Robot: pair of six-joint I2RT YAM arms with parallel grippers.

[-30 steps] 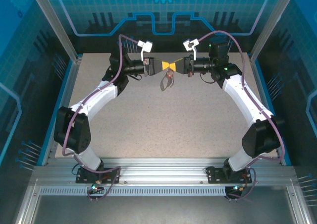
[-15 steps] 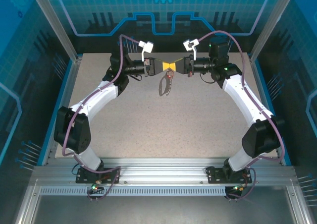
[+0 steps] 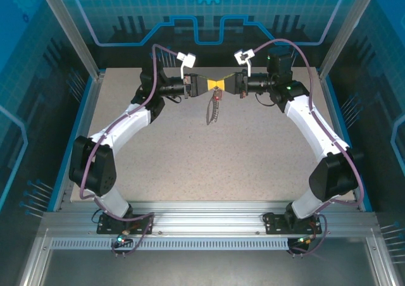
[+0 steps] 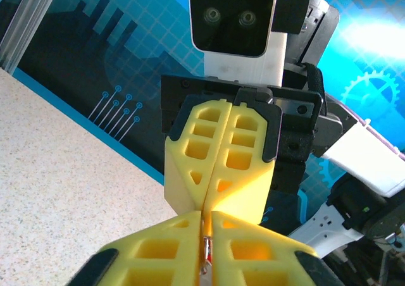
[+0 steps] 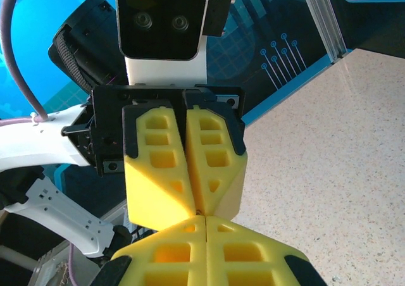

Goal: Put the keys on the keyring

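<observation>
**Top external view.** The left gripper (image 3: 214,84) and right gripper (image 3: 223,84) meet tip to tip above the far part of the counter (image 3: 190,159). The keyring (image 3: 213,111) hangs directly below this junction, clear of the surface. The red key (image 3: 218,98) sits at its upper end.

**Left wrist view.** The left gripper (image 4: 207,235) jaws are closed on a thin metal sliver (image 4: 205,254). Whether the sliver belongs to key or ring cannot be told. The right gripper (image 4: 214,194) touches them, tips closed.

**Right wrist view.** The right gripper (image 5: 205,235) jaws are pressed together. Nothing is visible in the seam.
</observation>
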